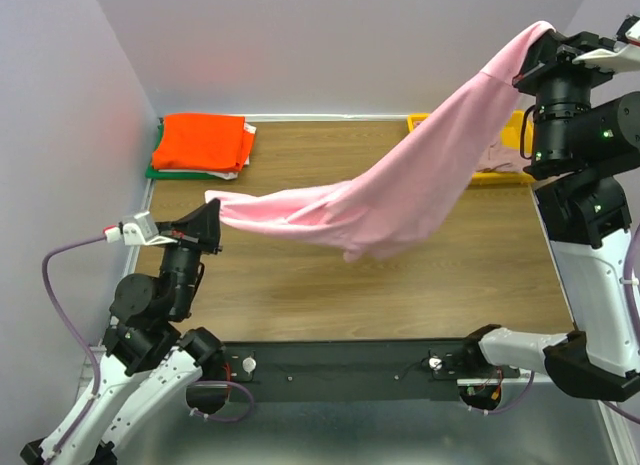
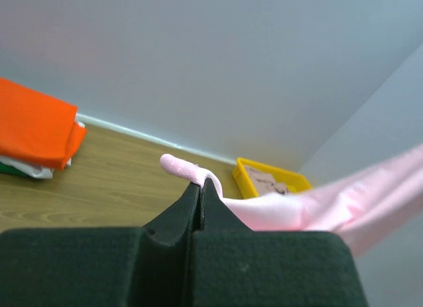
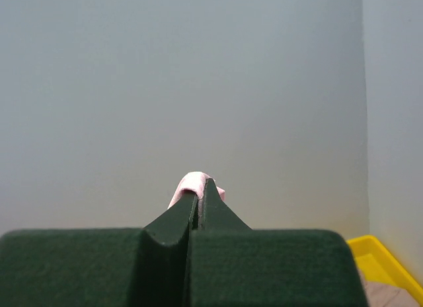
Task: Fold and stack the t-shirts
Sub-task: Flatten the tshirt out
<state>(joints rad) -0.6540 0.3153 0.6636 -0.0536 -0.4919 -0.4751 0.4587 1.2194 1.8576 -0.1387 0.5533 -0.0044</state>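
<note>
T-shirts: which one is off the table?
The light pink cloth t-shirt, held aloft by left fingers and right fingers; the bright orange folded t-shirt lies stacked.

Yellow tray [image 1: 497,178] at the far right of a wood-grain table [image 1: 400,295], close to the back wall [image 1: 330,45]. Low-walled, rectangular, partly hidden from above. Seen again past the boards in the left wrist view [image 2: 243,180], and as one corner at the bottom right of the right wrist view [image 3: 390,261]. White strip [image 1: 330,117] along the table's far edge. Plain pale grey walls at back and sides. Black plate [image 1: 340,370] across the near edge, dull metal sheet [image 1: 400,440] below it
</note>
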